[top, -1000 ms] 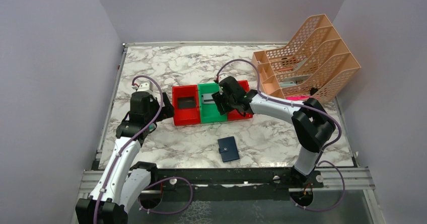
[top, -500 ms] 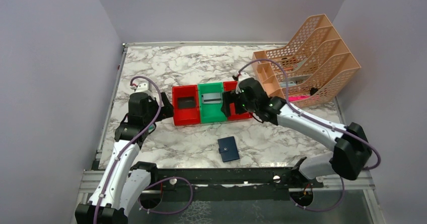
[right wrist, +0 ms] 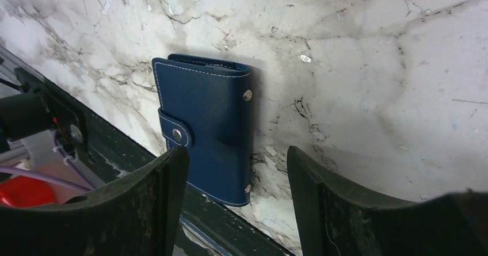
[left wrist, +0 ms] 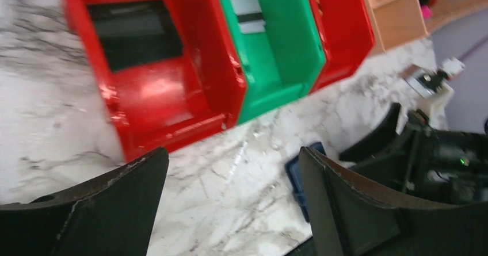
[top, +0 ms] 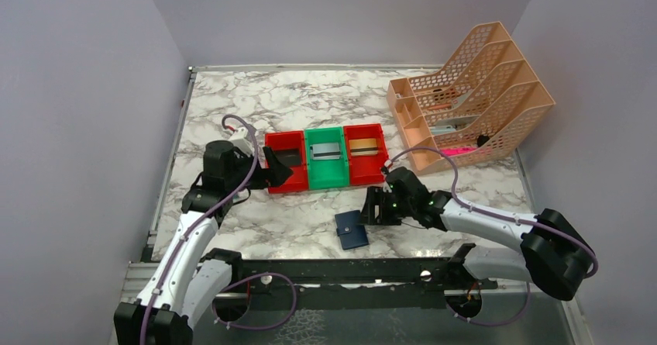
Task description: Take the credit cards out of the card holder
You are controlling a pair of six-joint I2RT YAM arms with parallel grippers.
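Down near the front edge of the marble table [top: 256,97], the card holder [right wrist: 207,126] is lying flat and folded shut, its snap tab [right wrist: 175,134] fastened across the navy cover. The right gripper [top: 370,205] is hovering low just beside the holder's right side. Its jaws are standing apart with nothing clamped between them. In the right wrist view the holder's near corner is showing in the gap between the two dark fingers [right wrist: 132,216], and whether either finger is touching it is not clear.

Further back, three small bins are sitting side by side in a row. The black card [top: 288,157] is lying in the left red bin [top: 285,182], the silver-grey card [top: 326,152] is lying in the green bin [top: 327,176], and the gold card [top: 366,146] is lying in the right red bin [top: 366,174]. All three cards are resting well apart from the holder.

The left gripper [left wrist: 233,155] is hanging at the near left corner of the left red bin. Its jaws are gaping wide and holding nothing. In its wrist view, bare marble is showing between the fingers, with part of the blue holder and the right gripper beyond. An orange mesh file rack [top: 472,81] is standing at the far right of the table, away from both arms
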